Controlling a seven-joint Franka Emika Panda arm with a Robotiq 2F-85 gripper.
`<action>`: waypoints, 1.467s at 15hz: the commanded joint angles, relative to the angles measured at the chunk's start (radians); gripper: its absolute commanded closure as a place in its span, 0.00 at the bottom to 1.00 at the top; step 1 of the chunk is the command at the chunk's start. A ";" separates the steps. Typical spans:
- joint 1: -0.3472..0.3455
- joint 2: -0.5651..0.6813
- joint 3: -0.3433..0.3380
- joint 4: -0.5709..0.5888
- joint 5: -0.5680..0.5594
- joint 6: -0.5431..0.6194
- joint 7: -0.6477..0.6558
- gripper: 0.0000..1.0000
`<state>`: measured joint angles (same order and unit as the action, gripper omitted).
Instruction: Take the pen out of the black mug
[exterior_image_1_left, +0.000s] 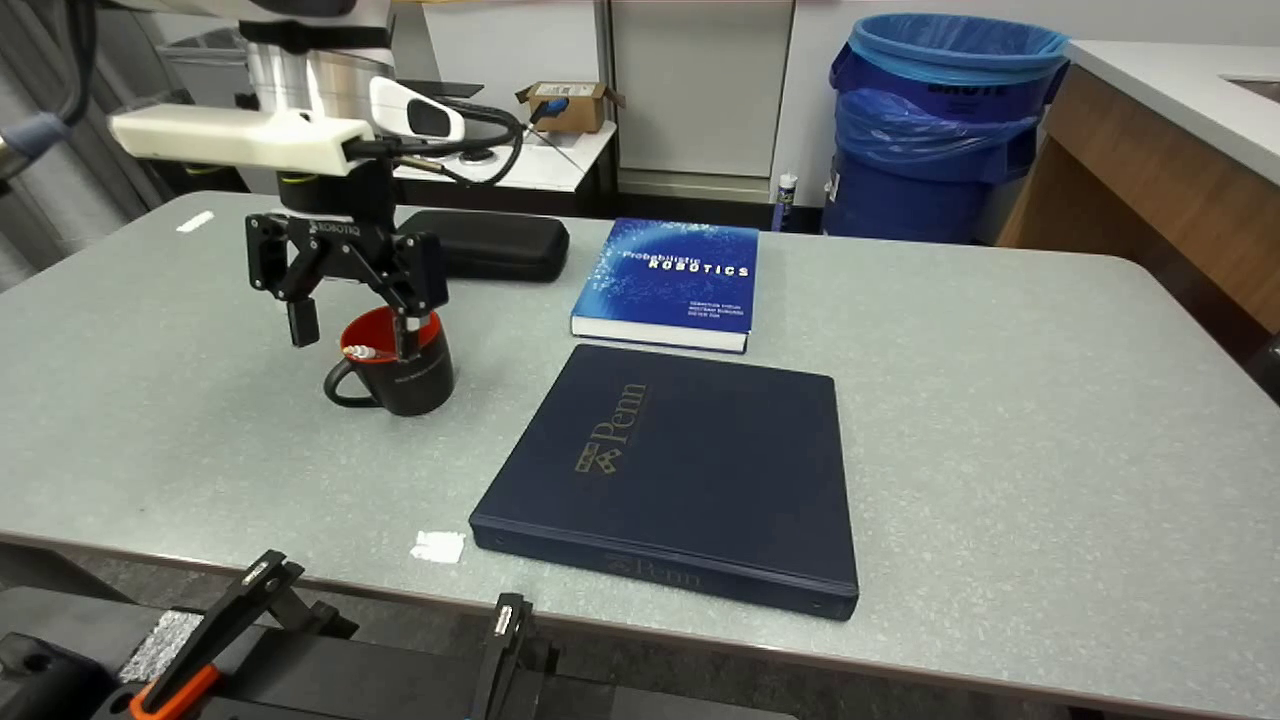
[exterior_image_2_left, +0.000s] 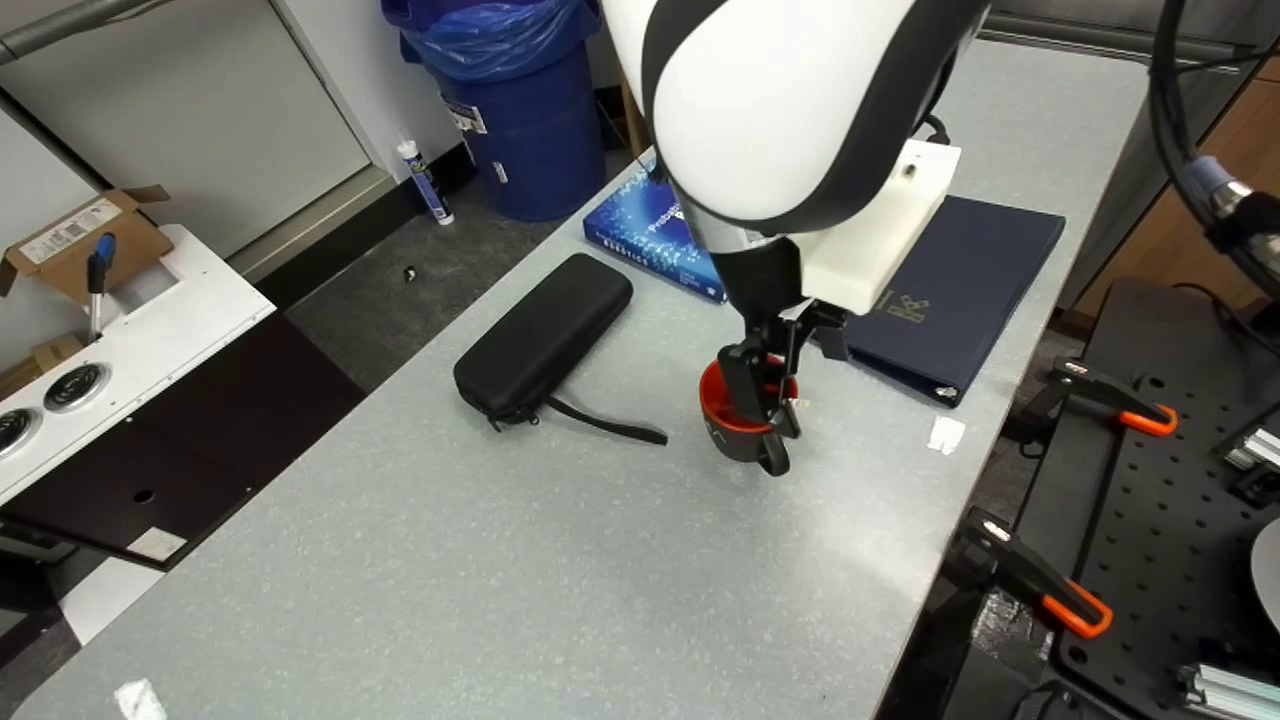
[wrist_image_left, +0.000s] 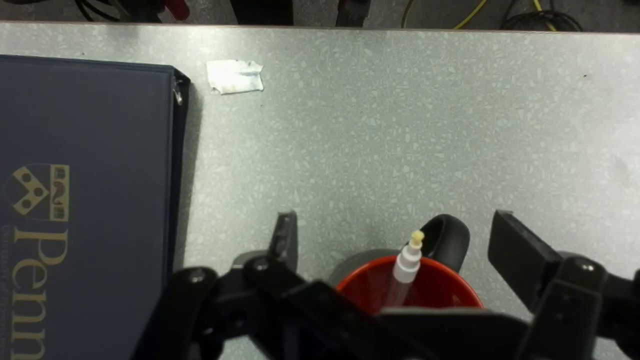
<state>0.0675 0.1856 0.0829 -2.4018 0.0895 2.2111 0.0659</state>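
Fingers (wrist_image_left: 522, 256) parted, pen (wrist_image_left: 407, 265) in black mug (wrist_image_left: 440, 286) clearest in wrist view, case strap (exterior_image_2_left: 612, 427) only in an exterior view

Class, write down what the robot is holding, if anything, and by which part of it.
Nothing is held: the jaws stand open, and the pen rests in the mug.

Below the gripper (wrist_image_left: 395, 232), the lower end of the pen (wrist_image_left: 407, 265) is hidden in the black mug (wrist_image_left: 440, 290), its lettering too small to read. The gripper's near parts are blurred and cut by the wrist view's bottom edge. Beside it, the Penn binder (wrist_image_left: 100, 150) runs out of that view; behind it, in an exterior view, the zippered case (exterior_image_1_left: 510, 245) is partly covered.
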 joint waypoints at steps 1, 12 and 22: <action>0.004 0.071 0.004 0.062 0.025 -0.021 -0.004 0.28; -0.003 0.088 0.017 0.104 0.060 -0.068 -0.027 0.99; 0.017 -0.160 0.047 -0.020 0.050 -0.091 -0.083 0.97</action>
<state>0.0709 0.1900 0.1181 -2.3311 0.1206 2.1219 0.0250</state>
